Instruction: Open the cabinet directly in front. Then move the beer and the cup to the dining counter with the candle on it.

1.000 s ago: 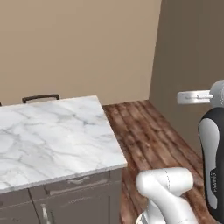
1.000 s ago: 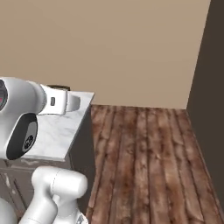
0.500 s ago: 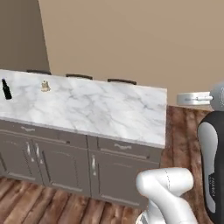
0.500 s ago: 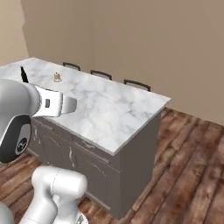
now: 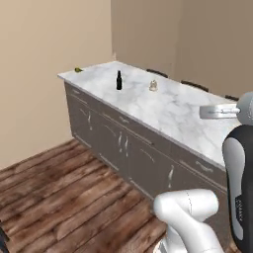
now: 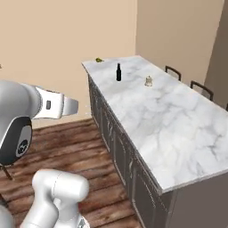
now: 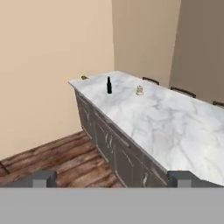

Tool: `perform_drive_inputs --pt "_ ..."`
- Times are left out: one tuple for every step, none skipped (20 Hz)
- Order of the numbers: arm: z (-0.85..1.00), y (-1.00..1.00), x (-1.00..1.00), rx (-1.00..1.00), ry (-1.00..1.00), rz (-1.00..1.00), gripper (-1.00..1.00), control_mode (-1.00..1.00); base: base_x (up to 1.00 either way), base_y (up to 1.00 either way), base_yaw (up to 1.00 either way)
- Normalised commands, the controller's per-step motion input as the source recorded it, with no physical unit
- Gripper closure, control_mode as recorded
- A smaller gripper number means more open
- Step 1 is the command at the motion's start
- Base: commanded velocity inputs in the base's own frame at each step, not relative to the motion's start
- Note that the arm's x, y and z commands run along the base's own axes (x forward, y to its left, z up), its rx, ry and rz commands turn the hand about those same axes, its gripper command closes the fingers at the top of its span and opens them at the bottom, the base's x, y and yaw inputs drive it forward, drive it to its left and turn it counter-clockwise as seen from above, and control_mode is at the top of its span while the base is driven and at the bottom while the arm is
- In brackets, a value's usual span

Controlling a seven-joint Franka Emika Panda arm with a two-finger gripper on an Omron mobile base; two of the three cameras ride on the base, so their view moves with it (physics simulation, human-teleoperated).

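Risk lies mostly in the approach: the long marble tabletop (image 5: 168,106) already carries the beer (image 5: 118,80) and the candle (image 5: 153,86), set close to each other toward the far end, and both are narrow, upright things that a careless sweep of the arm would topple. A glass bottle tipping on hard stone could roll off the edge toward the wooden floor (image 5: 64,183). The green cup is nowhere on the slab that I can make out (so that half of the job looks undone). The gripper (image 7: 111,179) has its fingers (image 7: 43,178) spread fully apart with nothing between them.

Slab is white with grey veins, smooth and probably slippery under a small base. Drawer fronts (image 6: 120,149) below are dark, panelled, with pale handles. Bottle is slim and near-black; the candle is stubby and cream. A small yellow-green fruit (image 6: 99,59) sits at the far corner.
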Motion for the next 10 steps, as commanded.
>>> perform_drive_inputs --pt "0.0 0.0 0.0 0.0 0.0 0.0 -1.0 1.0 -0.15 0.0 0.87" --pt "0.0 0.0 0.0 0.0 0.0 0.0 -1.0 1.0 -0.14 0.0 0.87" --pt "0.0 0.0 0.0 0.0 0.0 0.0 -1.0 1.0 -0.15 0.0 0.86" --pt "0.0 0.0 0.0 0.0 0.0 0.0 -1.0 1.0 -0.14 0.0 0.85" --pt "0.0 0.0 0.0 0.0 0.0 0.0 -1.0 1.0 -0.14 0.0 0.84" --pt "0.0 0.0 0.0 0.0 0.0 0.0 -1.0 1.0 -0.15 0.0 0.83" --pt "0.0 0.0 0.0 0.0 0.0 0.0 -1.0 1.0 -0.15 0.0 0.81" --pt "0.0 0.0 0.0 0.0 0.0 0.0 -1.0 1.0 -0.18 0.0 0.78" --pt "0.0 0.0 0.0 0.0 0.0 0.0 -1.0 1.0 -0.43 0.03 0.69" --pt "0.0 0.0 0.0 0.0 0.0 0.0 -1.0 1.0 -0.59 0.16 0.63"
